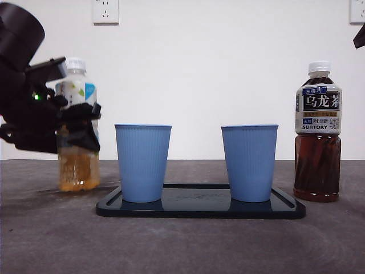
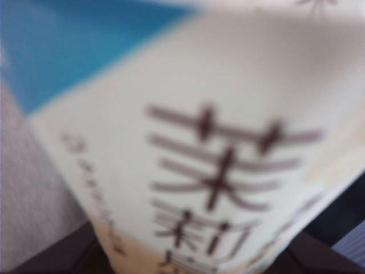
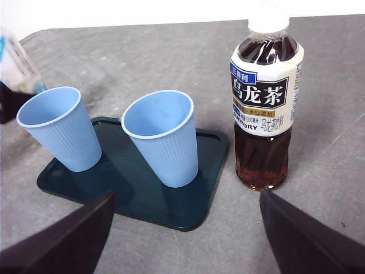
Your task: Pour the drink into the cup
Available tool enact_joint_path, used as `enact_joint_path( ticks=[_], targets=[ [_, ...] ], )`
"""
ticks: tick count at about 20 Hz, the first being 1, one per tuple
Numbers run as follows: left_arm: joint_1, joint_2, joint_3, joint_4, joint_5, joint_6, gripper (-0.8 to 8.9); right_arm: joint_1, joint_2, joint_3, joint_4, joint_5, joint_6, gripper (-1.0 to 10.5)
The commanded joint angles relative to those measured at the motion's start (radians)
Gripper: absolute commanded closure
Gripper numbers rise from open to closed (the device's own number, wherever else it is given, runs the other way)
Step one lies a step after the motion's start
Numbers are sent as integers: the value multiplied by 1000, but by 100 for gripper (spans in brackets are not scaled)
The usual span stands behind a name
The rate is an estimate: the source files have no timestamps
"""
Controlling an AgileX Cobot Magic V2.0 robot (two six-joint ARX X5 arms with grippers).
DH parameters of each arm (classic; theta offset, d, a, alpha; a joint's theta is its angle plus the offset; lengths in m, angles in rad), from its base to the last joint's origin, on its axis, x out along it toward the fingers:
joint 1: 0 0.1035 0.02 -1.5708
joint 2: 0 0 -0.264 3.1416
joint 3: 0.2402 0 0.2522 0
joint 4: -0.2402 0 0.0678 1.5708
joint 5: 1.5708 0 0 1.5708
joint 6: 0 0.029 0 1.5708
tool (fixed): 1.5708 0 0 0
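A pale tea bottle (image 1: 77, 165) with a white cap is held upright just above the table at the left. My left gripper (image 1: 80, 123) is shut around its middle, and its blurred label (image 2: 217, 142) fills the left wrist view. Two empty blue cups (image 1: 142, 162) (image 1: 249, 162) stand on a dark tray (image 1: 199, 208). A dark oolong tea bottle (image 1: 317, 131) stands capped to the right of the tray. My right gripper (image 3: 186, 195) is open, hovering above the table short of the tray (image 3: 131, 194), the cups (image 3: 60, 128) (image 3: 161, 137) and the dark bottle (image 3: 263, 108). It shows only as a black tip (image 1: 359, 37) in the front view.
The grey table (image 1: 182, 245) ends at a white wall with a power socket (image 1: 105, 10). The left arm's dark body (image 1: 25, 108) stands at the far left, beside the pale bottle.
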State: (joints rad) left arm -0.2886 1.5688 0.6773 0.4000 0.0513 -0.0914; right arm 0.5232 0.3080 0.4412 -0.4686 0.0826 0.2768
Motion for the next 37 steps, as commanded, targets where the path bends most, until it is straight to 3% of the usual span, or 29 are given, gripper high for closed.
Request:
enact_joint_path(
  ticks=[1, 8, 12, 18, 22, 29, 37],
  targets=[
    [-3, 16, 13, 45, 2, 12, 605, 6, 2, 11, 4, 5, -8, 542],
    [-3, 16, 13, 12, 2, 12, 593, 6, 2, 11, 4, 5, -8, 542],
    [-3, 16, 13, -20, 2, 11, 427, 6, 2, 11, 4, 5, -8, 542],
    [-3, 12, 13, -54, 2, 11, 396, 6, 2, 11, 4, 5, -8, 542],
    [-3, -3, 14, -103, 2, 8, 281, 6, 2, 11, 4, 5, -8, 542],
    [-3, -159, 14, -271, 2, -2, 281, 5, 3, 11, 4, 5, -7, 542],
    [-26, -483, 14, -638, 3, -61, 286, 5, 4, 11, 4, 30, 9, 542]
  ],
)
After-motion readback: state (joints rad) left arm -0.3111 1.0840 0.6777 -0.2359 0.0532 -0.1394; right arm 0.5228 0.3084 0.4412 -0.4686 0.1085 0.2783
